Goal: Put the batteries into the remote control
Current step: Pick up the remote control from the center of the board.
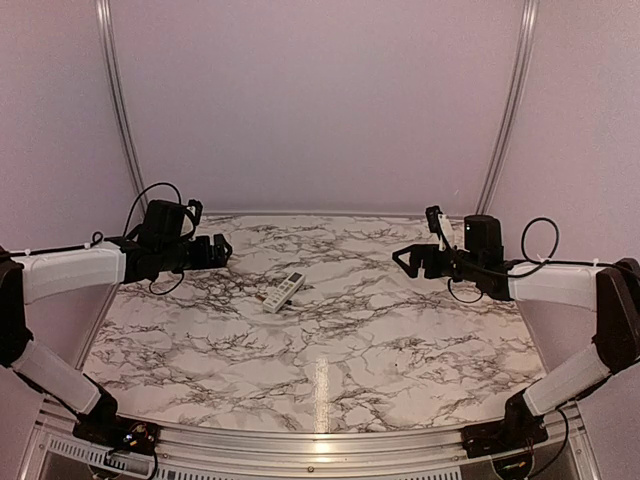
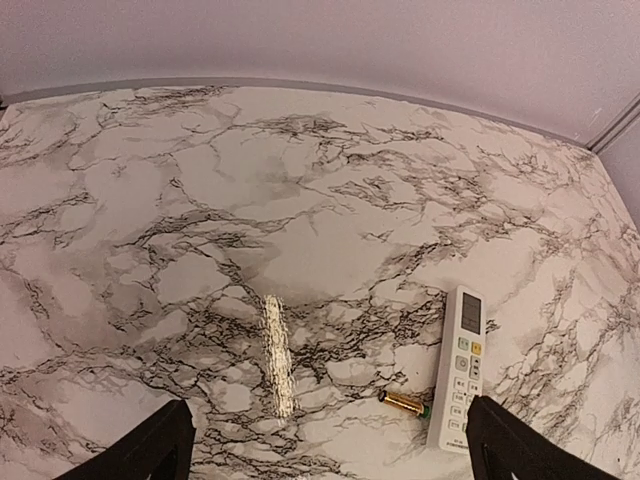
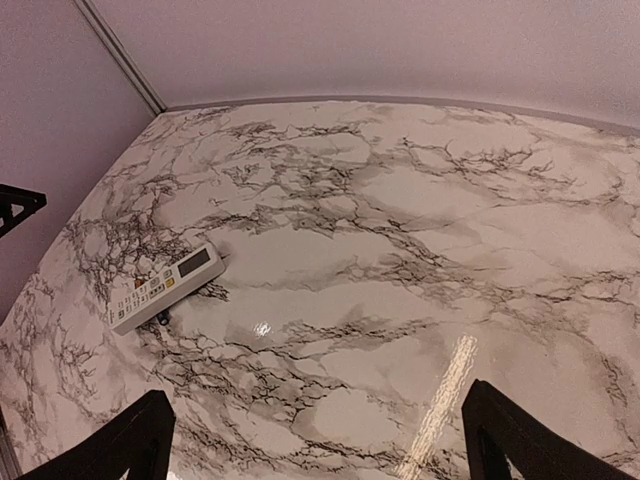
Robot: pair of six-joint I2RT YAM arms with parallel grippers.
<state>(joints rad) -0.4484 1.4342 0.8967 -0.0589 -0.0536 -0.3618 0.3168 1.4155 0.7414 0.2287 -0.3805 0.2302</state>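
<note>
beside the remote control (image 2: pixel 458 368), a battery (image 2: pixel 404 403)

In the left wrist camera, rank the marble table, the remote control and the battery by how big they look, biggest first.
1. marble table, filling most of the view.
2. remote control, buttons up.
3. battery, lying beside it, clearly shorter.

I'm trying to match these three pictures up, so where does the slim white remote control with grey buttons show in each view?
Top external: the slim white plastic remote control lies just left of centre.
Left wrist: the remote is at lower right, buttons up, with a gold battery beside it.
Right wrist: the remote is near the left edge, at mid-height.
Shared landmark: the black-veined white marble tabletop beneath it.
</note>
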